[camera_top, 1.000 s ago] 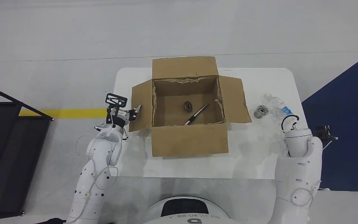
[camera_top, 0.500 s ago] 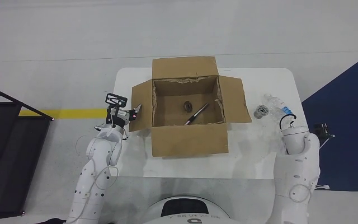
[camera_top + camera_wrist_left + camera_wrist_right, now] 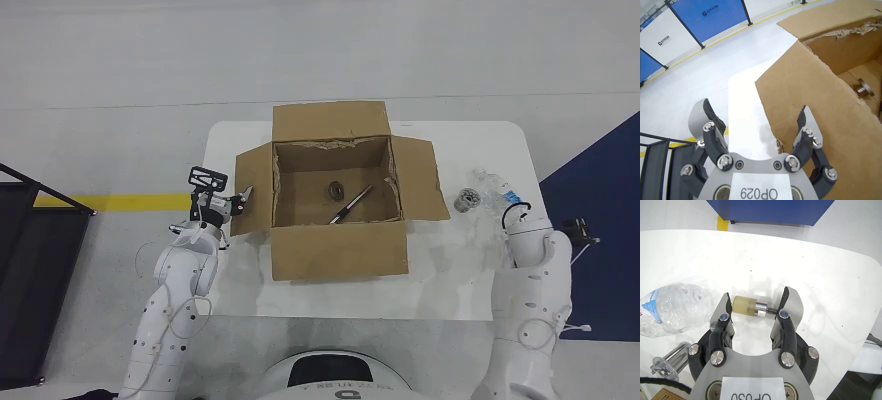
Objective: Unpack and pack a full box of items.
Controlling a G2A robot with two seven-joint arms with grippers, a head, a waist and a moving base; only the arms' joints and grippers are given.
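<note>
Right pincer is hanging low over the counter, jaws partly apart and straddling the bumper end to end. One pad seems to be pressing the rubber end, the other the tip of the thread, so I'm calling it held, though only just. That's the worry: the thread tip is giving the pad almost nothing to bite on. Any tilt and the bumper is pivoting out or popping free.

If it's going down here, it's round and it's going to roll once the jaws open. The counter's edge is lying near on the outer side, and that's where it could be heading. On the other side, the crushed bottle is lying just beside a finger, with the grey reel near it. Both are looking light; a sideways swing is knocking them along.

Left pincer is hovering wide open and empty, just beside the box at its side flap. Reaching in from there, a finger could be catching that flap and dragging the whole box. A pen and a metal disc are lying on the box floor, waiting to come out.
</note>
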